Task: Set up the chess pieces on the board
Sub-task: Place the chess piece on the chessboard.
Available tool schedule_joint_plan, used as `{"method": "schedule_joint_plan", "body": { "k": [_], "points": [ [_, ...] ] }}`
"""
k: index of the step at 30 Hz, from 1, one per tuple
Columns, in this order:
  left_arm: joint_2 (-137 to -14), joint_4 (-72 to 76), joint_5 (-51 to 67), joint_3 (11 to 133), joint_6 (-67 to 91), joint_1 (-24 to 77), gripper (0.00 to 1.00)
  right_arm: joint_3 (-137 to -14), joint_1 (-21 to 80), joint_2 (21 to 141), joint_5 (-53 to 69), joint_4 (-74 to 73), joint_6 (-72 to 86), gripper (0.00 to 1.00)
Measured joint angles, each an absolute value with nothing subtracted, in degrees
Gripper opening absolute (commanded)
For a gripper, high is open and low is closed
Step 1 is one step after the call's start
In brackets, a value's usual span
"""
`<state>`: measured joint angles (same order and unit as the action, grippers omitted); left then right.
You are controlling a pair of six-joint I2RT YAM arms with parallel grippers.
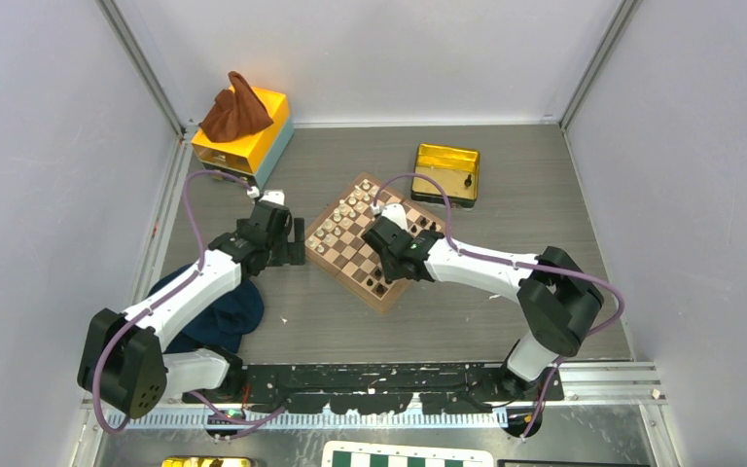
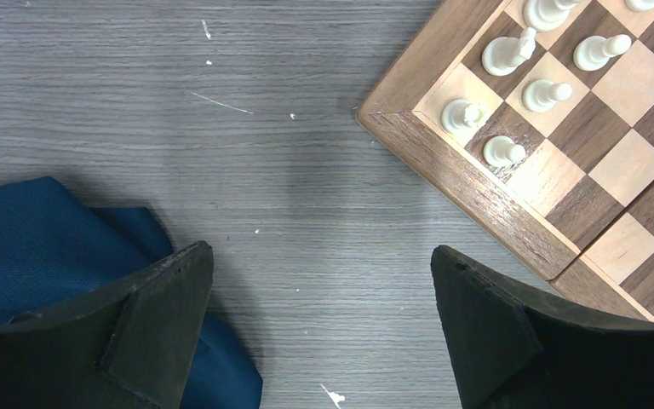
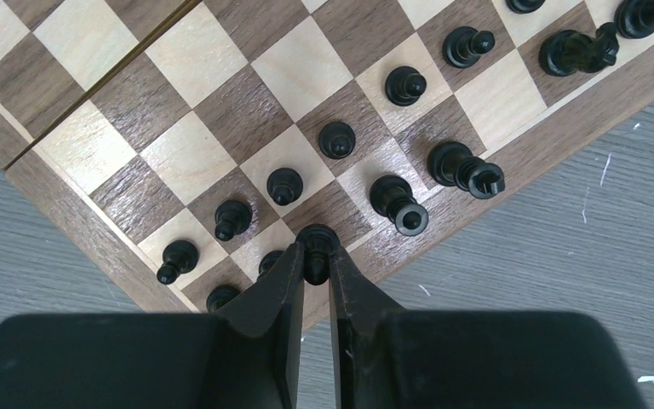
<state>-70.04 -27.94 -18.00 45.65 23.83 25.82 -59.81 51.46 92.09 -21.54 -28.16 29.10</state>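
Observation:
The small wooden chessboard (image 1: 350,255) lies at an angle mid-table; it also shows in the right wrist view (image 3: 221,128) and the left wrist view (image 2: 477,183). Several black pieces (image 3: 337,139) stand in two rows along its near right edge. My right gripper (image 3: 316,256) is shut on a black piece (image 3: 316,241) and holds it over the board's back row by the rim. In the top view it (image 1: 381,255) is over the board's near right side. My left gripper (image 2: 319,256) is open and empty over bare table, left of the board's corner; in the top view it (image 1: 297,243) is beside the board.
Cream pieces (image 2: 505,151) stand on the board's far left side. A blue cloth (image 1: 216,316) lies under the left arm. A yellow box with a brown cloth (image 1: 243,131) is at back left. A gold tin (image 1: 445,172) holding a black piece is at back right.

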Motion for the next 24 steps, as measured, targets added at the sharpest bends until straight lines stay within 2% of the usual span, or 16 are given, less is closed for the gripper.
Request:
{"method": "schedule_joint_plan", "body": {
  "k": [24],
  "points": [
    [-70.65, -27.94, -17.98, 45.65, 23.83, 25.82, 1.0, -59.64, 50.0, 93.8, -20.45, -27.38, 29.04, 0.01]
  ]
}}
